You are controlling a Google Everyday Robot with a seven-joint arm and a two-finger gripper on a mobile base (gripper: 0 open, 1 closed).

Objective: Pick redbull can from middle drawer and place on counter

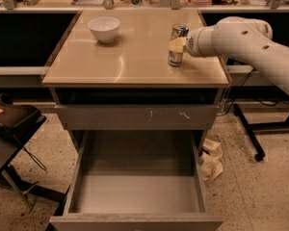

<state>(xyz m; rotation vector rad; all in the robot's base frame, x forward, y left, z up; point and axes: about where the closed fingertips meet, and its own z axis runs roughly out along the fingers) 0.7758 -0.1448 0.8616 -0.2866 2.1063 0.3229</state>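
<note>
Slim, shiny silver-and-blue redbull can (175, 58) stands upright on the glossy beige-tan table (130, 57), out toward the top's 3 o'clock edge with its base on the surface. The gripper (176, 44) is closed on the redbull can at mid-height: a pale yellow finger (176, 44) lies across the side facing the camera, so the can's silver top shows above it and the lower body below. The white arm (241, 40) reaches in from the can's 3 o'clock. At the can's 10 o'clock, well apart from it, a round white bowl (104, 29) sits near the table's far left corner. At 6 o'clock, under the table's thin edge, is a closed grey drawer front (135, 117) with pale scratch marks. Lower again, the wide, shallow grey metal middle drawer (137, 191) is pulled out, its grey floor bare.
</note>
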